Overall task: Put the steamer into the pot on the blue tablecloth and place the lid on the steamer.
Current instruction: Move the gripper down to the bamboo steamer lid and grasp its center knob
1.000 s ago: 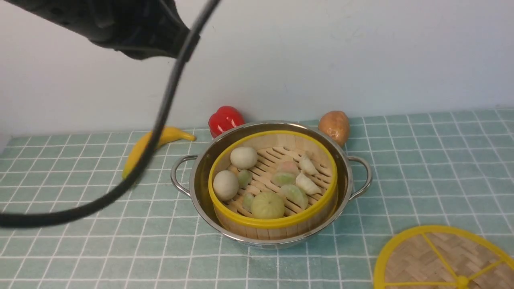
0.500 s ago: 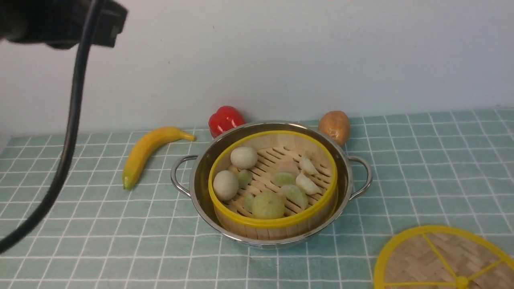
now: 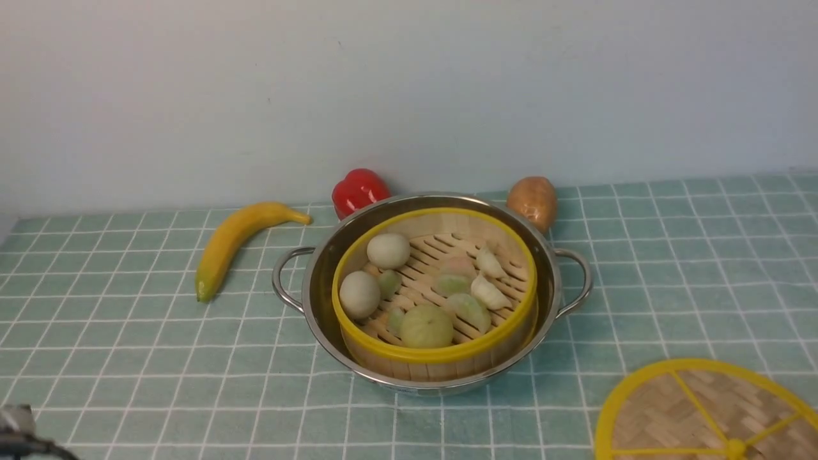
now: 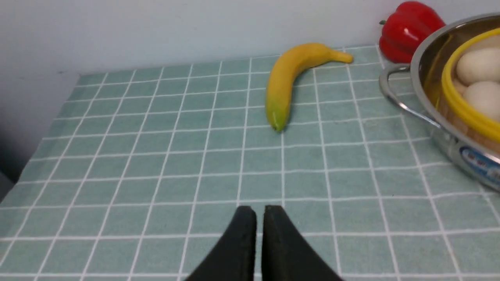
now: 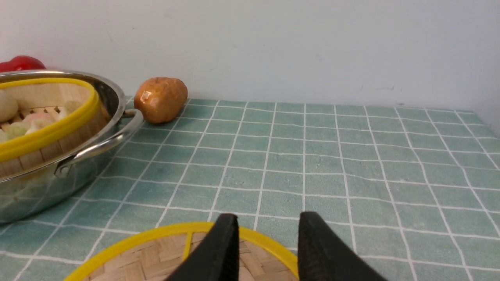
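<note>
The steamer, holding pale buns and dumplings, sits inside the pot on the blue tablecloth. The lid lies flat on the cloth at the front right, apart from the pot and partly cut off by the frame. My right gripper is open and empty, its fingers over the far rim of the lid. My left gripper is shut and empty, low over bare cloth, well left of the pot. Only the left gripper shows in the front view.
A banana lies left of the pot. A red pepper and a potato sit just behind it, by the wall. The cloth's left edge drops off near the left gripper.
The left arm and its cable have swung from the upper left out of the front view. Only a small piece shows at the lower left corner. The steamer, pot and lid have not moved.
</note>
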{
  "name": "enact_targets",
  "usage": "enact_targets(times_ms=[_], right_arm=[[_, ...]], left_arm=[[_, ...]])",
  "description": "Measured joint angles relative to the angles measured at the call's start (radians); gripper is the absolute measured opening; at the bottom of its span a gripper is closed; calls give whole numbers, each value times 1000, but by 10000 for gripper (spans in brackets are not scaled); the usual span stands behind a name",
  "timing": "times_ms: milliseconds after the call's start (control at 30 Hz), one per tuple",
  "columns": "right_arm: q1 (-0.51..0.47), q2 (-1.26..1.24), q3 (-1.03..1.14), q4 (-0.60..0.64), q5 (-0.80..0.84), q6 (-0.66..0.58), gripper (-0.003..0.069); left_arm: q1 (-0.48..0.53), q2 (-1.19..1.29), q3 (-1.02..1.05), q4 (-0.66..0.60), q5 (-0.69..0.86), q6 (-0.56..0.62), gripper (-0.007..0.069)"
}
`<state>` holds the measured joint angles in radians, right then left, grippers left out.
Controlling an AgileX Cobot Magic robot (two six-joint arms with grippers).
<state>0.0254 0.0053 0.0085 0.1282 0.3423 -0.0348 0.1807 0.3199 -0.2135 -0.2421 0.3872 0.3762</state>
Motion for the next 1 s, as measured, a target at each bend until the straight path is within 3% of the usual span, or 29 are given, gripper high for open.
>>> enact_targets(times_ms=[233, 600, 1000], right_arm=[[0, 0, 0, 0, 0, 0, 240], [0, 0, 0, 0, -1, 0, 240], [0, 0, 0, 0, -1, 0, 240]], left_arm=[[2, -302, 188, 14, 12, 11, 45], [2, -318, 221, 122, 41, 6, 75], [2, -319, 221, 129, 41, 1, 90]])
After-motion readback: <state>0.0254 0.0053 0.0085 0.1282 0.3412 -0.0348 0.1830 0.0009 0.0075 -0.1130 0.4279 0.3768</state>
